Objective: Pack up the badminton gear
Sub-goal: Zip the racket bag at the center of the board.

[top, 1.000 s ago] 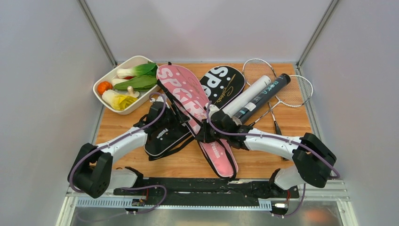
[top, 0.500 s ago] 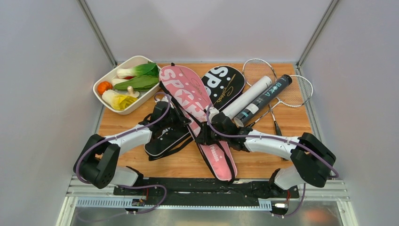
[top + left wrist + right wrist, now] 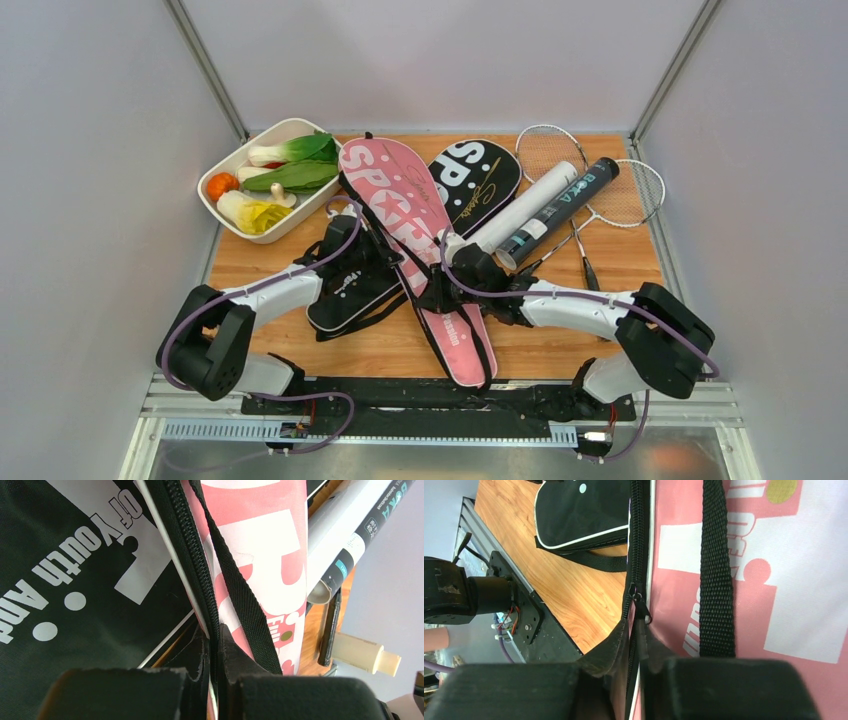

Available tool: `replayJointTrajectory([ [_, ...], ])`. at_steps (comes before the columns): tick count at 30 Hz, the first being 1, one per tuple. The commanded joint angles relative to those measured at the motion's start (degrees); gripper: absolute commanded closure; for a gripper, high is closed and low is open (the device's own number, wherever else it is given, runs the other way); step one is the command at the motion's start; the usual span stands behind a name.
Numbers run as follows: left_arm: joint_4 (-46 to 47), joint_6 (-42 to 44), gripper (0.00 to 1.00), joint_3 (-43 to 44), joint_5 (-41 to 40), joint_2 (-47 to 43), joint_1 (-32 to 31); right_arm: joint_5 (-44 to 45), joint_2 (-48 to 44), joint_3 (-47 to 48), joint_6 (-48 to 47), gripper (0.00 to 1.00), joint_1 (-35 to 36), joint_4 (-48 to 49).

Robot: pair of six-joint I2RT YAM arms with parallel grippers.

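Note:
A pink "SPORT" cover (image 3: 405,205) lies slantwise across the table, over a black cover (image 3: 345,290). My left gripper (image 3: 388,260) is shut on the pink cover's black zipper edge (image 3: 200,575), its fingertips (image 3: 235,652) pinching that seam. My right gripper (image 3: 437,290) is shut on the same zipper edge lower down, just below the zipper pull (image 3: 640,607). A white tube (image 3: 525,205) and a black tube (image 3: 560,208) lie at the right on two rackets (image 3: 625,190). No shuttlecocks show.
A white dish of vegetables (image 3: 232,160) stands at the back left. Another black cover (image 3: 478,178) lies behind the pink one. A cream-coloured object shows in the left wrist view. The black base rail (image 3: 420,395) runs along the near edge.
My left gripper has moved in to the pink cover and shut on its zipper edge. The cover's near end has swung a little to the left. The right gripper keeps its grip.

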Motion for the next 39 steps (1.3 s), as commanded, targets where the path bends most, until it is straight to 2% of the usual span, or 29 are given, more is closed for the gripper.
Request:
replayJointTrajectory([
  [1,1.2,0.9,1.00,2.5,1.5,-0.9,-0.1,2.9,-2.3,0.5,-3.9,0.74,0.3,0.8],
  [3,0.4,1.2,1.00,3.0,1.7,-0.9,-0.1,5.2,-2.6,1.3,-7.3,0.63,0.8,-0.6],
  [6,-1.6,0.6,1.00,3.5,1.8,-0.9,-0.1,7.6,-2.2,2.7,-13.6,0.57,1.9,-2.7],
  [10,-3.3,-1.8,1.00,4.4,2.5,-1.2,-0.1,9.1,-0.2,4.6,-17.9,0.54,3.5,-5.7],
  [17,-3.5,-3.2,1.00,4.6,3.6,-2.2,-0.1,8.5,3.6,5.9,-17.4,0.55,3.7,-3.2],
  [21,-3.6,-3.6,1.00,4.6,3.8,-3.0,-0.1,8.1,5.7,5.8,-17.5,0.60,3.8,-0.8],
  [25,-3.2,-3.6,1.00,4.2,3.9,-3.1,-0.1,6.9,6.5,5.0,-17.5,0.71,3.8,2.2],
  [30,-4.3,-1.6,1.00,4.4,2.4,-3.0,0.0,7.0,4.5,3.2,-17.3,0.99,3.7,2.8],
  [35,-8.1,2.5,1.00,6.9,0.4,-2.6,0.0,8.8,-0.5,1.2,-17.1,1.00,3.7,0.0],
  [39,-10.2,3.7,1.00,8.0,0.8,-2.4,-0.1,13.8,-4.3,0.3,-18.4,1.00,3.6,-4.8],
])
